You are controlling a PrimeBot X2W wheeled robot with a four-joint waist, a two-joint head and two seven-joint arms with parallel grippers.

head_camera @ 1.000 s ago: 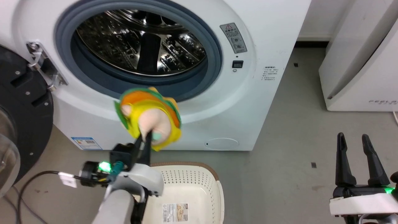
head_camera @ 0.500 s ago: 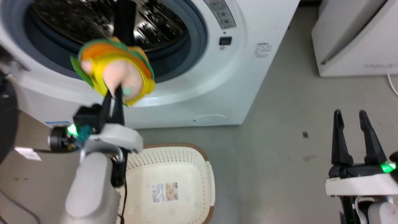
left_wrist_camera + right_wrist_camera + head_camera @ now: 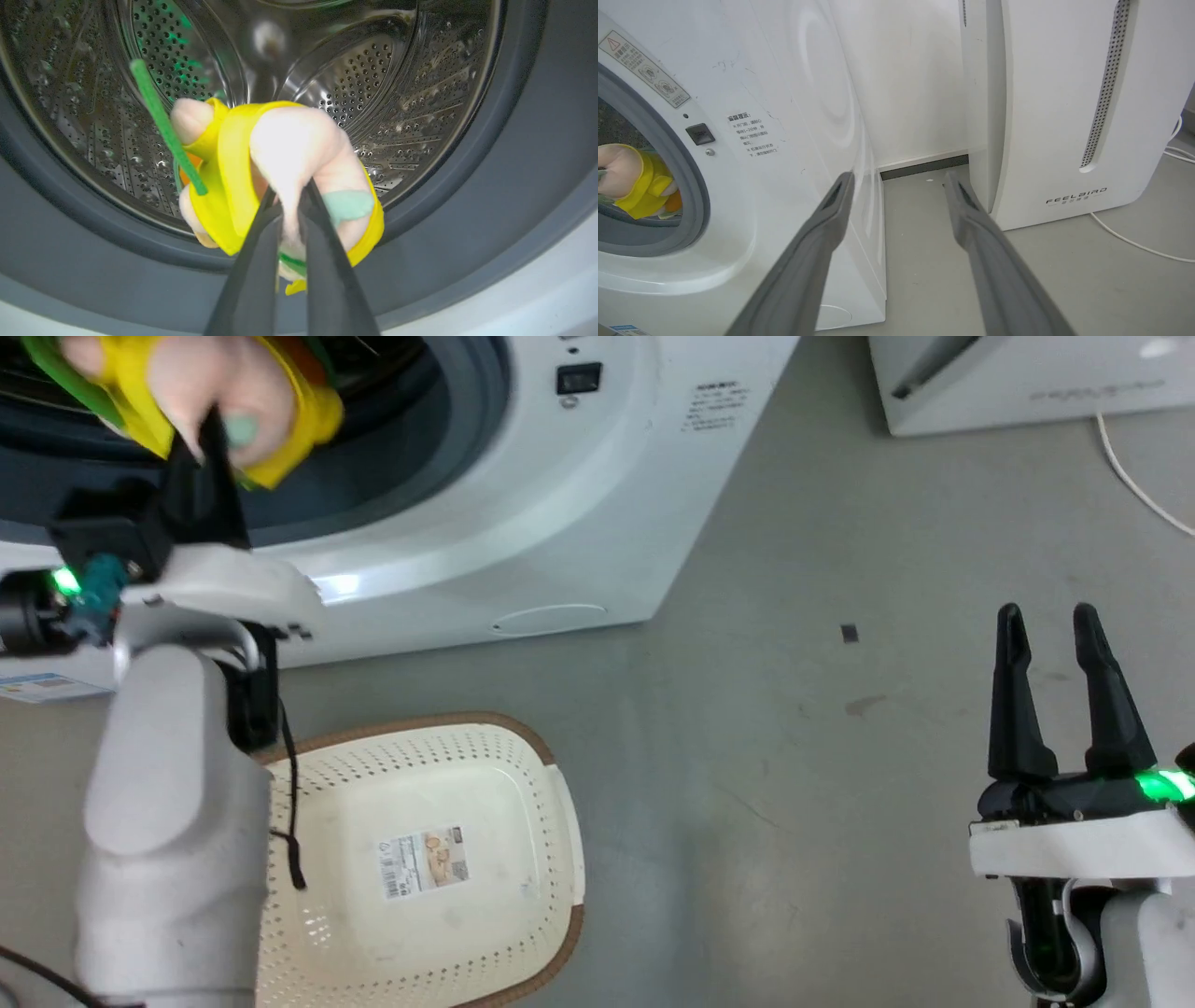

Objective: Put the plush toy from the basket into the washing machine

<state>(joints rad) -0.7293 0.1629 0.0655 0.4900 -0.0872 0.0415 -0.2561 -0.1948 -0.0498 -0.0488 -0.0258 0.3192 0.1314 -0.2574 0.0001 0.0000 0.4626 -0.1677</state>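
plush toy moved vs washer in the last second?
Yes. Against the washing machine, the plush toy moved level, forward to the porthole.

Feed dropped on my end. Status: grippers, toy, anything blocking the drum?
Left gripper shut on toy, at the open washer, clear of the basket. Right gripper open above the floor. Nothing seen blocking the drum.

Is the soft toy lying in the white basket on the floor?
No: the plush toy is pinched in the left hand right at the mouth of the washing machine, not in the basket.
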